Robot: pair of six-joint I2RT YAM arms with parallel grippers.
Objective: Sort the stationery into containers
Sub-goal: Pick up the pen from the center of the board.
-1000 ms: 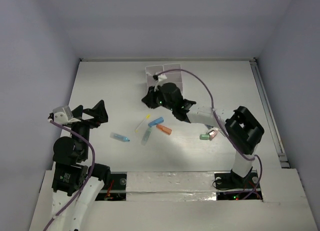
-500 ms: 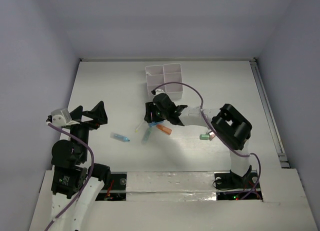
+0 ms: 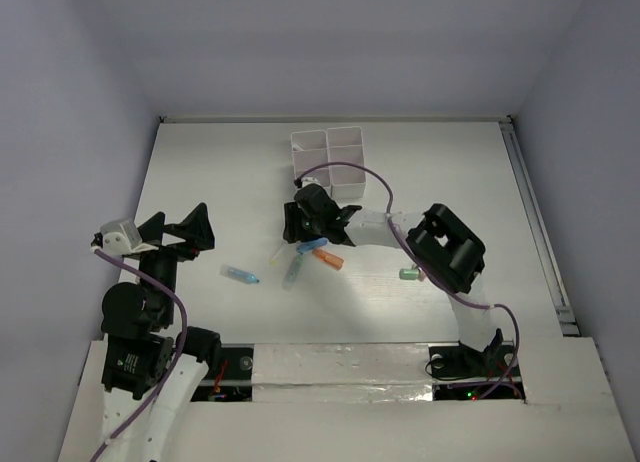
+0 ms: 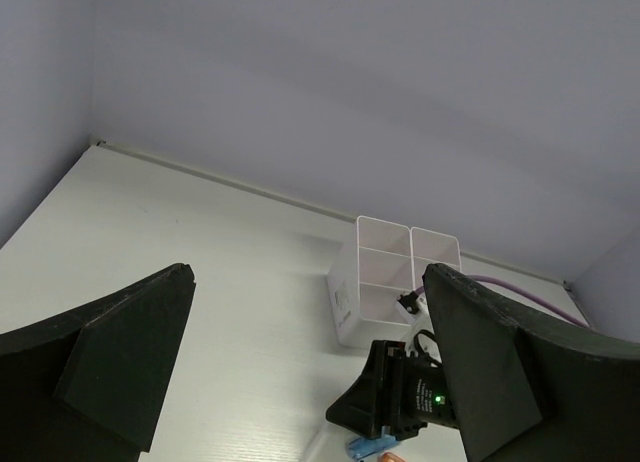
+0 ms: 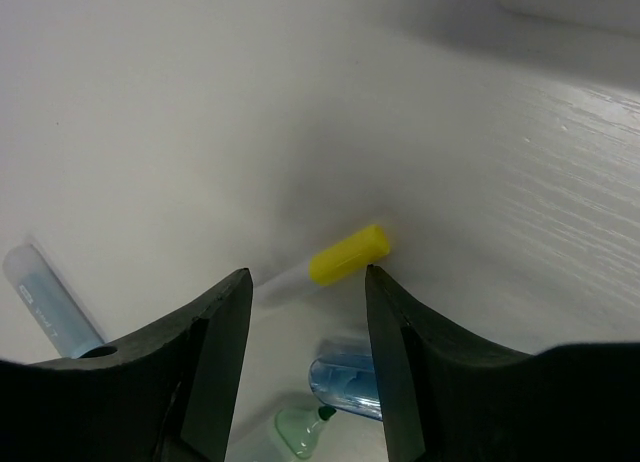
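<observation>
The white containers (image 3: 310, 135) stand at the back middle of the table, also in the left wrist view (image 4: 385, 282). My right gripper (image 3: 297, 225) (image 5: 308, 276) hangs open just in front of them, low over the thin white-yellow pen (image 3: 280, 250), whose yellow cap (image 5: 348, 254) lies just past the fingertips. Nothing sits between the jaws. A blue marker (image 3: 312, 246) (image 5: 347, 382), an orange marker (image 3: 328, 259) and a pale-green marker (image 3: 293, 272) (image 5: 303, 433) lie close by. A blue-labelled tube (image 3: 240, 275) (image 5: 45, 302) lies to the left. My left gripper (image 3: 185, 227) (image 4: 308, 272) is open and empty at the left.
A green eraser (image 3: 408, 274) and a pink eraser (image 3: 421, 271) lie beside the right arm's elbow (image 3: 450, 247). A purple cable (image 3: 350, 169) arcs over the front of the containers. A rail (image 3: 535, 222) runs along the table's right edge.
My right gripper has come away from the containers toward the near left, down over the pen and markers. The left arm has barely shifted.
</observation>
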